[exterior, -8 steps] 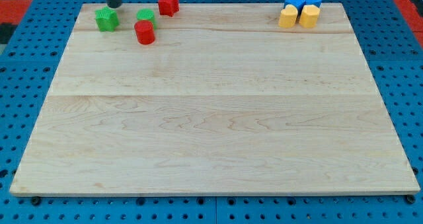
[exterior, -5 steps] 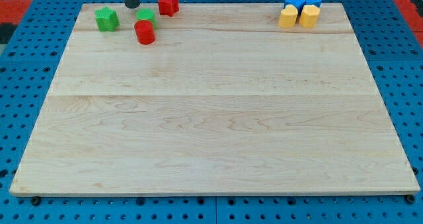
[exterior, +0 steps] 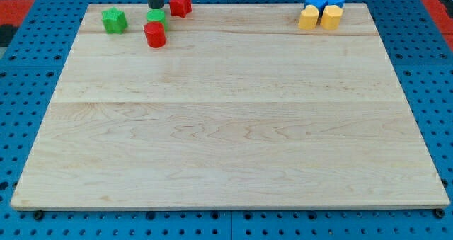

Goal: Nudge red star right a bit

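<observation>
The red star (exterior: 180, 3) sits near the top edge of the wooden board (exterior: 226, 120), left of centre. My tip (exterior: 155, 6) is just to the star's left, a small gap apart, and just above the green cylinder (exterior: 156, 16). A red cylinder (exterior: 154, 35) lies below the green cylinder. A green star (exterior: 114, 20) sits further to the left.
Two blue blocks (exterior: 324, 1) and two yellow blocks (exterior: 320, 18) cluster at the board's top right. The board lies on a blue pegboard surface (exterior: 28, 91).
My tip has moved to the right along the top edge, from above the green star to just left of the red star. No block has moved.
</observation>
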Motion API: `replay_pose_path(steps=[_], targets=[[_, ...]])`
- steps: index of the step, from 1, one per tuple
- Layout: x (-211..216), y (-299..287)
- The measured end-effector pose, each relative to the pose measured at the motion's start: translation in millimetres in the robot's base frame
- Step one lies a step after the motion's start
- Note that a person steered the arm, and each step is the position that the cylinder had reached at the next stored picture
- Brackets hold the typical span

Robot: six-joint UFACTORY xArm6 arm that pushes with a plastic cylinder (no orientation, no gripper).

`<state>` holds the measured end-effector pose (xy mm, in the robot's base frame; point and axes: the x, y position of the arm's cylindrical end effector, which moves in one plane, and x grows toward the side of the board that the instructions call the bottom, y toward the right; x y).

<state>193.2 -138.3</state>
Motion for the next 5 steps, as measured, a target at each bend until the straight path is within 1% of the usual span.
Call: replay_pose_path(steps=[3,4,5], targets=[[2.3,6.8],[36.8,59.4],[129.4,133.6]])
